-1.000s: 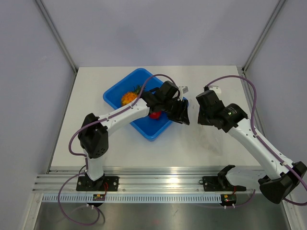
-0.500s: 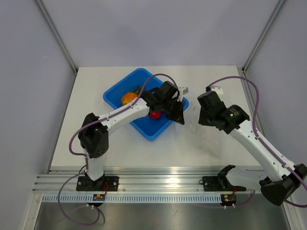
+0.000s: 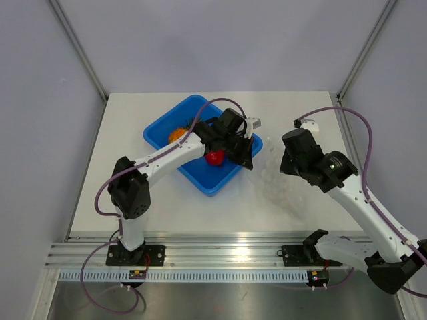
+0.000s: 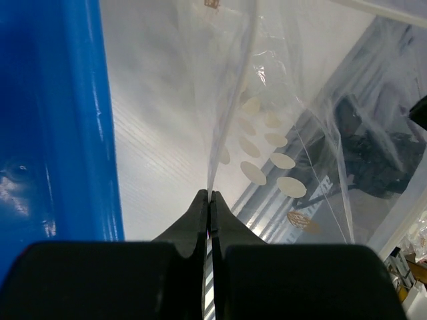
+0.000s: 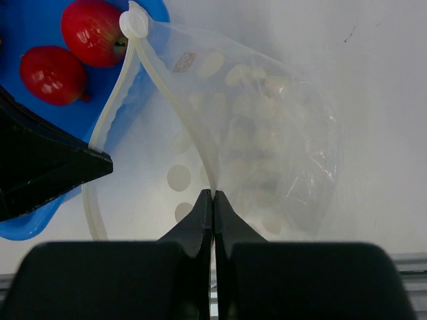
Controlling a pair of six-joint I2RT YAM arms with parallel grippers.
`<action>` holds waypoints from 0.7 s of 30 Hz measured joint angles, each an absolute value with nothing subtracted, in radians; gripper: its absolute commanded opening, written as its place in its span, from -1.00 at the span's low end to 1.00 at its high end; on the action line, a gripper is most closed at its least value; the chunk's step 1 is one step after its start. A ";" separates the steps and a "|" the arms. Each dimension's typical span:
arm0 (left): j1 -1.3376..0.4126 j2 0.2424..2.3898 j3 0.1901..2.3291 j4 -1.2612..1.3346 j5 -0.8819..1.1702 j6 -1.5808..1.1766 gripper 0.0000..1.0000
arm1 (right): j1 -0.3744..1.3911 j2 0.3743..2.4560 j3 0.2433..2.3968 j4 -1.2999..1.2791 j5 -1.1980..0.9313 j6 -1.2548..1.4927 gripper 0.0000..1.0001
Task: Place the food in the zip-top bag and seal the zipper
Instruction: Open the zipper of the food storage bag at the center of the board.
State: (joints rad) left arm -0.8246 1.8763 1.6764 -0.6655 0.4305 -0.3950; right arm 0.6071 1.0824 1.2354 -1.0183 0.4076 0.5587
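light: bright, even, soft shadows | glare: zip-top bag (image 4: 267, 80) (white streaks) | blur: left wrist background soft

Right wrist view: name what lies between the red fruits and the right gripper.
In the right wrist view: the blue tray's edge, then the zip-top bag's open zipper strips; the right gripper pinches one.

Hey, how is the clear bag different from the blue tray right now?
The zip-top bag is see-through with pale dots; the blue tray is solid blue. The bag is limp, its mouth edges pinched by the left gripper and right gripper; the tray sits rigid, ungripped. The tray holds the two red fruits and pineapple; the bag holds no food. Both look glossy.
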 measured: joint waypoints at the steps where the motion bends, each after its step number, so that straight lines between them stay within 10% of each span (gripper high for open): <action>1: -0.820 1.877 1.685 -0.670 0.430 -0.389 -1.00 | 0.607 1.070 1.235 -1.018 0.408 0.562 -1.00; 18: -0.804 1.885 1.732 -0.719 0.405 -0.316 -1.00 | 0.607 0.979 1.177 -1.023 0.444 0.661 -1.00; 21: -0.803 1.885 1.733 -0.719 0.404 -0.312 -0.67 | 0.607 0.990 1.177 -1.020 0.442 0.669 -1.00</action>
State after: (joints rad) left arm -0.8032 1.8847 1.7332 -0.7185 0.4038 -0.3119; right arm 0.6071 0.9897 1.1767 -1.0203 0.4423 0.6685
